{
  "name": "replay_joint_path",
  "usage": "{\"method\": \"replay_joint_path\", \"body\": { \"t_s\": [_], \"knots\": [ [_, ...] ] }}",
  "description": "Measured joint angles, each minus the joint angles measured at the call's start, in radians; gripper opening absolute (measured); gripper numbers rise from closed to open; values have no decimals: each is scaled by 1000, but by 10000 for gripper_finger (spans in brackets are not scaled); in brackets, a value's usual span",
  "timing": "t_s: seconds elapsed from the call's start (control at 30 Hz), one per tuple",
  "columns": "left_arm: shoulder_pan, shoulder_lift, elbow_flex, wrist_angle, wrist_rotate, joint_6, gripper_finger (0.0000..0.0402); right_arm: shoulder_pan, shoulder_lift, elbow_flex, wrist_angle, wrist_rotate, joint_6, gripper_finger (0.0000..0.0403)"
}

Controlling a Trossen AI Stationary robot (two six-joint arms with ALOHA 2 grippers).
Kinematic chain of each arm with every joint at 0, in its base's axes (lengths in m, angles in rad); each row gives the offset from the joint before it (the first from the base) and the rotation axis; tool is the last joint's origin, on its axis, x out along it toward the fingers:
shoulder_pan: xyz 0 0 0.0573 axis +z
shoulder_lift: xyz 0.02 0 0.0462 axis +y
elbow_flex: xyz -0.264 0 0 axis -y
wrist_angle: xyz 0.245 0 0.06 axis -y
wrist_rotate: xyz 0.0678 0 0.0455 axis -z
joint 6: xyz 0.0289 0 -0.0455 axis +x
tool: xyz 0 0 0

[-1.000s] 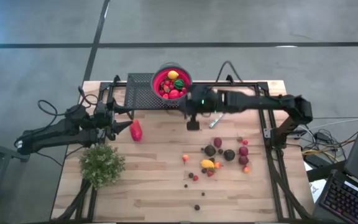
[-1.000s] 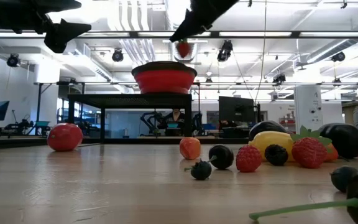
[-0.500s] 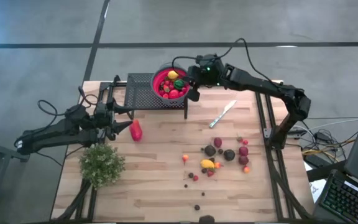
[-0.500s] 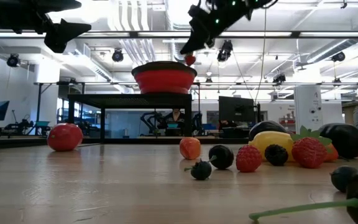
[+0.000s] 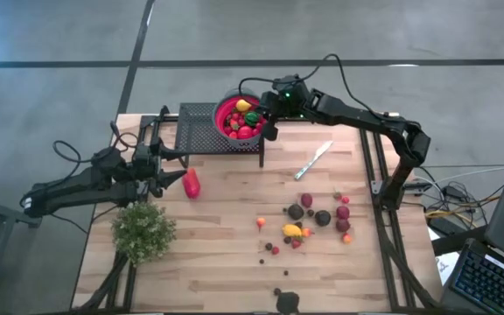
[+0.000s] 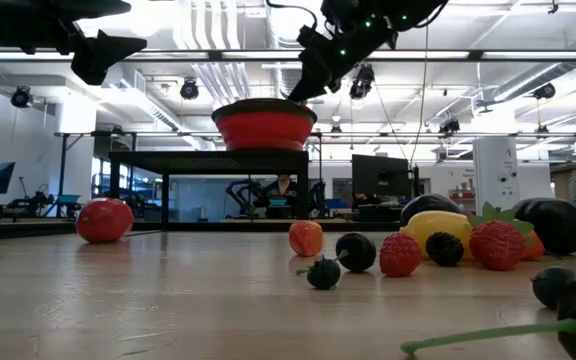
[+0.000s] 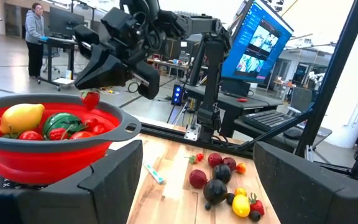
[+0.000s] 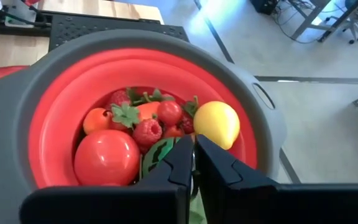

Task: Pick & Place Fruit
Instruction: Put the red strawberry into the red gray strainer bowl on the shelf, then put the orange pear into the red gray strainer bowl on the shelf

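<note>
While the right pincer (image 5: 270, 131) hangs over the rim of the red bowl (image 5: 227, 108) at the bowl's 4 o'clock, its fingers are clenched almost together; left wrist view shows a small red strawberry (image 7: 91, 98) right at the tips, above the rim. Can't tell if it's still pinched or already loose.

Bowl: red inside, grey rim, sitting on a black perforated stand (image 5: 196, 128) at the desk's (image 5: 226, 227) 12 o'clock edge. Contents per right wrist view: yellow lemon (image 8: 216, 124), big red ball fruit (image 8: 107, 157), orange piece (image 8: 97, 120), raspberry (image 8: 147, 132), strawberries, a green striped piece (image 8: 159, 155) partly behind the fingers.

Left pincer (image 5: 175, 166) at the desk's 9 o'clock side, jaws wide, holding nothing. Larger red fruit (image 5: 191, 183) lies on the desk just beside it, toward 4 o'clock from its tips. Bushy green plant (image 5: 143, 231) near 8 o'clock.

Loose fruit cluster (image 5: 315, 219) at the desk's 4 o'clock: dark maroon, red, yellow, orange pieces, with a few small dark berries trailing toward 6 o'clock. Silver knife (image 5: 313, 160) lies between bowl and cluster, touching neither.

Person (image 7: 36, 37) stands in the room background of the left wrist view.
</note>
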Motion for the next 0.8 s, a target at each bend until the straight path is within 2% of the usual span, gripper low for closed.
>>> {"method": "replay_joint_path", "body": {
  "t_s": [0.17,0.4,0.6,0.8],
  "knots": [
    [0,0,0,0,0,0,312,-1,0,6,-7,0,4,54],
    [0,0,0,0,0,0,312,18,-13,35,-40,0,-11,130],
    [0,0,0,-1,0,0,312,86,-43,61,-108,0,-45,178],
    [0,0,0,-1,0,0,312,206,-71,61,-191,-1,-58,204]
  ]
}}
